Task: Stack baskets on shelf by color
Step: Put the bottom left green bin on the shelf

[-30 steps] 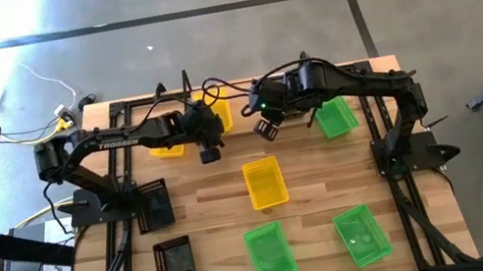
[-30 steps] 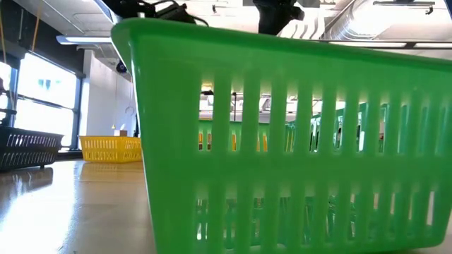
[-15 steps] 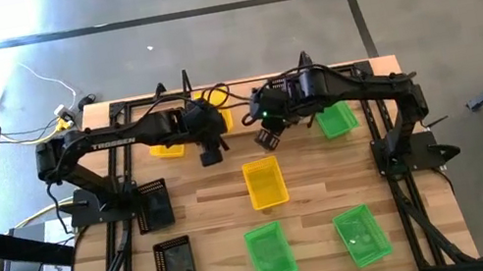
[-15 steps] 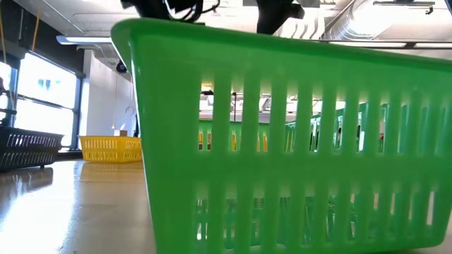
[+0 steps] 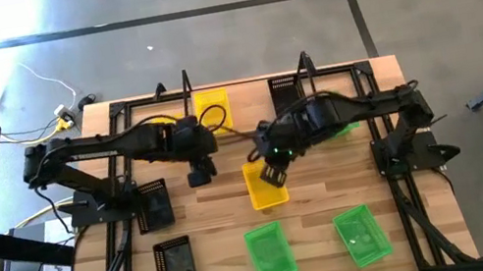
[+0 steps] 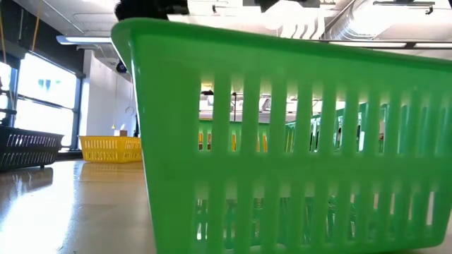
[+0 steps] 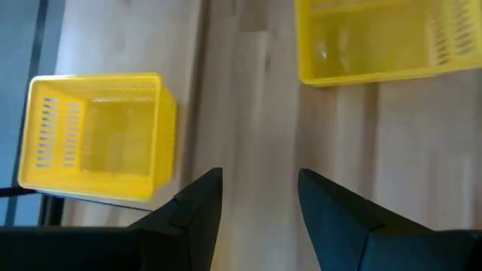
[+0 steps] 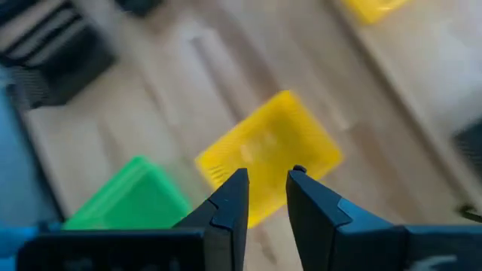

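One yellow basket (image 5: 265,186) lies mid-table, and my right gripper (image 5: 273,172) hovers open over its far end; the right wrist view shows this basket (image 8: 267,154) past the fingers. My left gripper (image 5: 199,174) is open above bare wood to its left. A second yellow basket (image 5: 212,109) sits on the shelf (image 5: 244,90) along the far edge. The left wrist view shows two yellow baskets (image 7: 94,135) (image 7: 384,38). Two green baskets (image 5: 270,252) (image 5: 363,234) stand near the front edge. A third green one (image 5: 347,122) is partly hidden behind the right arm. Two black baskets sit at the left, a third at the far edge.
Black frame rails run along the table's left and right sides, with the arm bases (image 5: 149,206) (image 5: 404,152) on them. The low view is mostly blocked by a green basket (image 6: 282,141); a yellow basket (image 6: 109,148) and a black one (image 6: 28,148) show beside it.
My right gripper has swung from near the shelf toward the near edge, ending over the middle yellow basket. My left gripper has moved toward the near edge and a little left. No basket has moved.
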Motion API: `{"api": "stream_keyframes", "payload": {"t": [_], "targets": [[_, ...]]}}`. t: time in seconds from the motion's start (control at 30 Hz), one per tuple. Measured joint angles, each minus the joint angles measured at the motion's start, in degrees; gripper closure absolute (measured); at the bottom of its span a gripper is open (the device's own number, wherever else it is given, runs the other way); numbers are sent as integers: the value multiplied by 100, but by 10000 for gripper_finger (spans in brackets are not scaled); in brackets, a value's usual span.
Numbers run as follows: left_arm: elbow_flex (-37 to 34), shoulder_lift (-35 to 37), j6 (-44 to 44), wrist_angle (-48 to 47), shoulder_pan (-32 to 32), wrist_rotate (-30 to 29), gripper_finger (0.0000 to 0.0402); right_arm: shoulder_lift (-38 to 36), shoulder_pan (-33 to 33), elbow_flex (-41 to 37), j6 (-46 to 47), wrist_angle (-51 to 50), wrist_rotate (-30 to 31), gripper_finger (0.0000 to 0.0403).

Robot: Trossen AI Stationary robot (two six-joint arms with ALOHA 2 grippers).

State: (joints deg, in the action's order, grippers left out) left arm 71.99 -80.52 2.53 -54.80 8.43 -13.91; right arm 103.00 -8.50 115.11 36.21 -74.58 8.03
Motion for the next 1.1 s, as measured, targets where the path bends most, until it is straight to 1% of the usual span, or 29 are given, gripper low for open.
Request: {"api": "stream_keyframes", "payload": {"t": [0.13,0.2,0.33,0.47,0.6,0.8,0.93,1.1], "targets": [[0,249,-443,-364,-318,33,238,0,-363,0,-5,362,-199,324],[0,361,-758,-714,-473,170,238,0,-527,0,-10,528,-256,324],[0,583,-1519,-1266,-830,403,239,0,-845,0,-35,720,-162,324],[-2,763,-2147,-1485,-1255,608,239,0,-1122,0,-155,963,-145,319],[-2,894,-2840,-1503,-1723,751,239,0,-1370,0,-257,1318,-133,293],[-2,923,-3792,-1487,-2346,731,239,12,-1703,0,-324,1555,-54,250],[-2,923,-4277,-1487,-2645,725,239,123,-1941,0,-325,1589,-52,243],[-2,923,-4927,-1485,-2965,688,239,437,-2298,0,-567,1588,-52,242]]}}
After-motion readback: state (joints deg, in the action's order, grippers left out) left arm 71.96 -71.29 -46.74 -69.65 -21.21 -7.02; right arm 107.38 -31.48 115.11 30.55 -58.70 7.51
